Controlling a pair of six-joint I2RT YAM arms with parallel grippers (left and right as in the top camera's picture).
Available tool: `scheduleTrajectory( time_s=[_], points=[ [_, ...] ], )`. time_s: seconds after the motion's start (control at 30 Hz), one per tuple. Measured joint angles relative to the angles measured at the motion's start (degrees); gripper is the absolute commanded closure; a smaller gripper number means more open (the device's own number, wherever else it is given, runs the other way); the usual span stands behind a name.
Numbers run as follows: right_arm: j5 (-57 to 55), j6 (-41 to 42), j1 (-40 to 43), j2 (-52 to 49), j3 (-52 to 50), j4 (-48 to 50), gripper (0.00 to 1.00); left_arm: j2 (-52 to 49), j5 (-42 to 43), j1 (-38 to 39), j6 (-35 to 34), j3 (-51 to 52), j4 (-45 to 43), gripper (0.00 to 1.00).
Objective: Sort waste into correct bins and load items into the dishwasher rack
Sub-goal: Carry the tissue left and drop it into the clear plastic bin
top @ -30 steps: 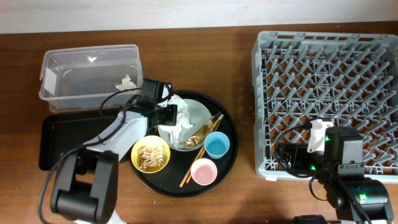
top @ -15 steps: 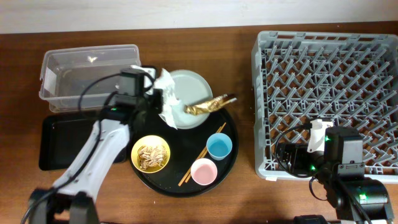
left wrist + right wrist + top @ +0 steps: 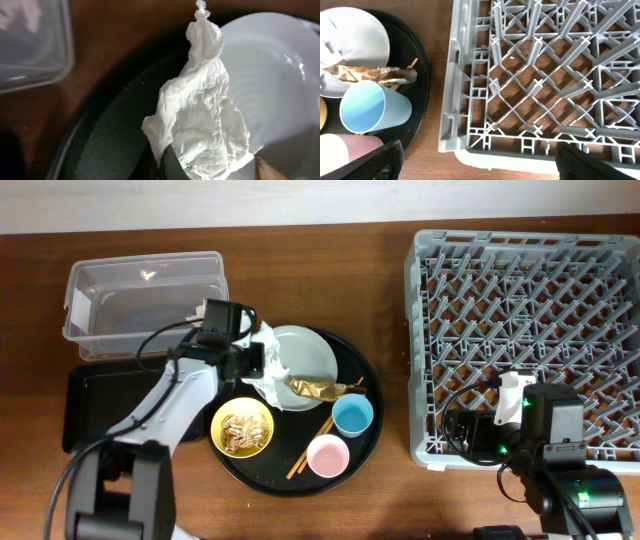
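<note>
My left gripper (image 3: pixel 256 361) is shut on the crumpled white tissue (image 3: pixel 205 115), which stands up between the plate's left rim and the round tray. The pale plate (image 3: pixel 310 348) carries a gold wrapper (image 3: pixel 315 388) at its near edge. The yellow bowl (image 3: pixel 242 428) holds tan food scraps. A blue cup (image 3: pixel 351 415), a pink cup (image 3: pixel 328 455) and chopsticks (image 3: pixel 312 442) lie on the same tray. The clear tub (image 3: pixel 145 305) and the flat black tray (image 3: pixel 95 405) are to the left. My right gripper (image 3: pixel 490 165) hangs open over the near left corner of the grey rack (image 3: pixel 525 340).
The round black tray (image 3: pixel 365 440) holds all the dishes. A white scrap (image 3: pixel 22 17) lies inside the clear tub. Bare wooden table runs between the round tray and the rack (image 3: pixel 530 75).
My left gripper has shut on the tissue, lifted it, then come back down by the plate. The plate and wrapper have shifted. The right arm has not moved.
</note>
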State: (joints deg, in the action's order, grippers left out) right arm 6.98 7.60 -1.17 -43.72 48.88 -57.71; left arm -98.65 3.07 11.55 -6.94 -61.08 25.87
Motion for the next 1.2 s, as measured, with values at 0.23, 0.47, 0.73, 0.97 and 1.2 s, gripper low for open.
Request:
scheduleTrajectory(
  time_s=[0.23, 0.47, 0.73, 0.97, 1.2],
  points=[
    [0.0, 0.0, 0.0, 0.0, 0.0, 0.0, 0.02, -3.08, 0.0, 0.07, -0.11, 0.0, -0.09, 0.85],
    [0.0, 0.0, 0.0, 0.0, 0.0, 0.0, 0.02, -3.15, 0.0, 0.07, -0.07, 0.0, 0.11, 0.84],
    [0.0, 0.0, 0.0, 0.0, 0.0, 0.0, 0.02, -3.15, 0.02, 0.07, -0.02, 0.0, 0.98, 0.99],
    [0.0, -0.02, 0.0, 0.0, 0.0, -0.02, 0.02, -2.62, 0.0, -0.22, 0.0, -1.55, 2.91, 1.0],
    [-0.02, -0.02, 0.0, 0.0, 0.02, 0.0, 0.02, 10.51, -2.38, -6.45, 0.0, -7.65, -2.69, 0.99]
  ],
)
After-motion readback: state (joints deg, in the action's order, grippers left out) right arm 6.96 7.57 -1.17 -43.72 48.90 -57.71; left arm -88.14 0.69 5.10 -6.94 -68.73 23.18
